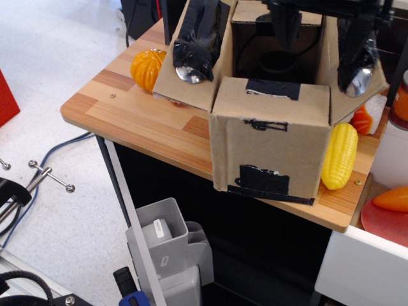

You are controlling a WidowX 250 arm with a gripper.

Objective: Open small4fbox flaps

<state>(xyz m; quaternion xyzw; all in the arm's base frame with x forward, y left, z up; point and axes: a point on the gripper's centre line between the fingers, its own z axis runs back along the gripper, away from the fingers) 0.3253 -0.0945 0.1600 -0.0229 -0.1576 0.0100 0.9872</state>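
Observation:
The small4fbox [271,143] stands upright at the front edge of the wooden table [127,108], with black tape patches on its front. Its top is open. The left flap [191,57] leans outward, carrying crumpled black tape and a shiny disc. The right flap [357,70] is spread out to the right, also with black tape and a disc. The near flap's position is unclear. The far flap [252,13] stands at the back, mostly hidden by the arm. My black gripper [322,25] hangs over the box opening at the top edge of the view, its fingers apart, one finger [285,25] dipping into the opening.
A toy corn [340,156] lies against the box's right side. An orange pumpkin [148,67] sits left of the box. An orange-white toy [364,119] lies behind the corn. A carrot [392,199] on a red plate and a jar [401,102] are at the right. A grey bin [166,242] stands below the table.

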